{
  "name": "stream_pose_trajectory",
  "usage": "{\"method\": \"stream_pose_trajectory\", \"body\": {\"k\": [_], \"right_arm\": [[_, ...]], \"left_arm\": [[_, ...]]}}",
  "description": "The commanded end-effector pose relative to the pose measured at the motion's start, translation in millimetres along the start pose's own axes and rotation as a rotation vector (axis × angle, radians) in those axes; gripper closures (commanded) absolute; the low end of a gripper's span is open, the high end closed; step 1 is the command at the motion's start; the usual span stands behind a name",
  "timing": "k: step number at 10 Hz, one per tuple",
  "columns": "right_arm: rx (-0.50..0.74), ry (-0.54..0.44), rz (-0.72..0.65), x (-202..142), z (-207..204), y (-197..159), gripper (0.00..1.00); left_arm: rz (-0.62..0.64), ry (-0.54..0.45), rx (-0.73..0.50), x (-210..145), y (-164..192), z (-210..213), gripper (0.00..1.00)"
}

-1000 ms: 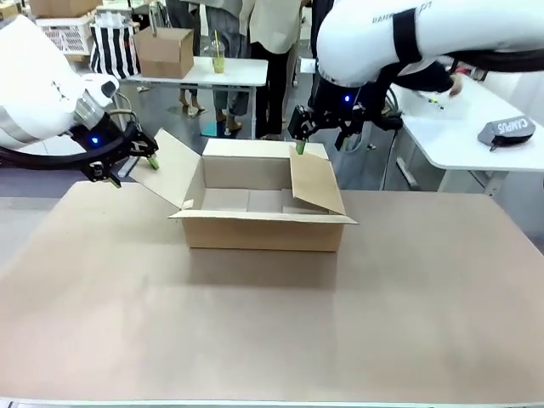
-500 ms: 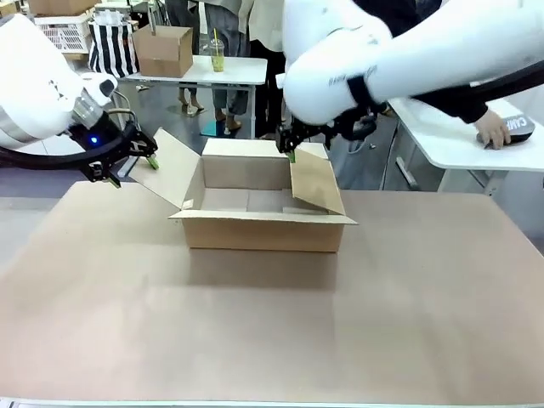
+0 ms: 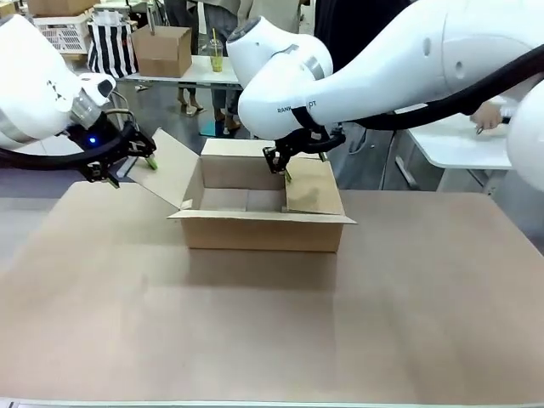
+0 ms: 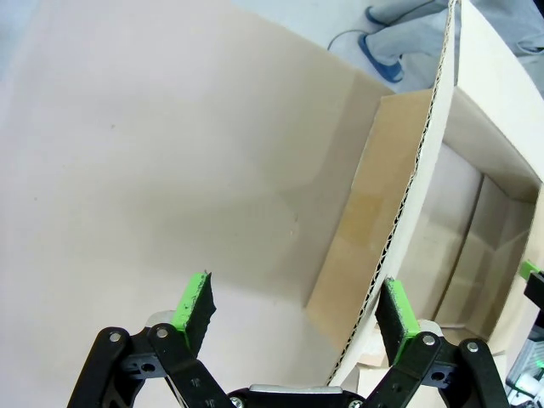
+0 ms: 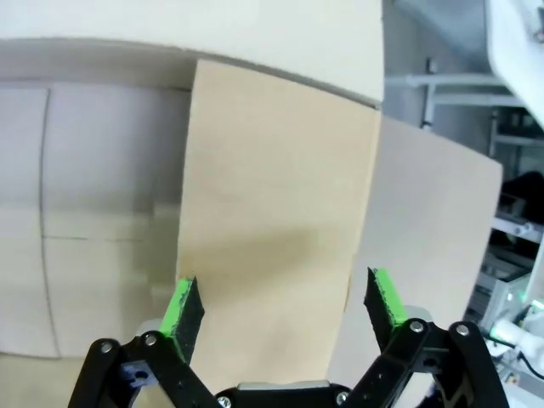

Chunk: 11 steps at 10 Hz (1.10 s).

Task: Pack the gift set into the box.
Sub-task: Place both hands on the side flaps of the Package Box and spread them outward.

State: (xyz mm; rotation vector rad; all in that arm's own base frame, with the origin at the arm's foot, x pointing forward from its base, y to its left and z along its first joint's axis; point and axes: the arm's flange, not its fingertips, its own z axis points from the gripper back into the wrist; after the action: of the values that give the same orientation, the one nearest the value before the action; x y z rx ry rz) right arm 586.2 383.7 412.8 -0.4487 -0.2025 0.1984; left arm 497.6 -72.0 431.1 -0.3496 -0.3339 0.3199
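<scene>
The box (image 3: 255,223) stands open in the middle of the table, its right flap folded inward, the other flaps spread. My left gripper (image 3: 133,170) is open around the raised left flap (image 3: 172,168); in the left wrist view that flap's corrugated edge (image 4: 399,221) runs between the fingers of the left gripper (image 4: 295,299), close to the right pad (image 4: 396,308). My right gripper (image 3: 283,170) hangs open over the right flap (image 3: 314,187), at its inner edge. In the right wrist view the right gripper (image 5: 282,297) straddles that flap (image 5: 280,212). The gift set is hidden from view.
Brown paper (image 3: 272,323) covers the table, with free room in front of the box. Behind stand white tables, a small cube-like carton (image 3: 163,51), a cup (image 3: 218,58), a striped bag (image 3: 113,47) and a white crate (image 3: 66,34). A person's hand (image 3: 486,115) is at the right side table.
My right arm has swung left and lower, taking its gripper from the box's back right corner to the right flap's inner edge. The arm now covers the side table. The left arm has stayed still.
</scene>
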Motion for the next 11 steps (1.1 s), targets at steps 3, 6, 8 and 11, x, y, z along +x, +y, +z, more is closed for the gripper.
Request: {"method": "stream_pose_trajectory", "body": {"k": [3,6,8,11], "right_arm": [[0.184,-0.114,-0.009,15.2,21.5,-10.3,0.0],[0.092,-0.067,0.028,22.8,10.5,13.6,0.0],[0.049,-0.049,0.021,21.3,9.6,11.1,0.0],[-0.017,-0.045,0.023,14.8,11.9,-2.5,0.0]], "left_arm": [[0.008,-0.014,0.016,0.2,-0.9,1.7,0.0],[0.008,-0.014,0.016,0.2,-0.9,1.7,0.0],[0.008,-0.014,0.016,0.2,-0.9,1.7,0.0],[0.008,-0.014,0.016,0.2,-0.9,1.7,0.0]]}}
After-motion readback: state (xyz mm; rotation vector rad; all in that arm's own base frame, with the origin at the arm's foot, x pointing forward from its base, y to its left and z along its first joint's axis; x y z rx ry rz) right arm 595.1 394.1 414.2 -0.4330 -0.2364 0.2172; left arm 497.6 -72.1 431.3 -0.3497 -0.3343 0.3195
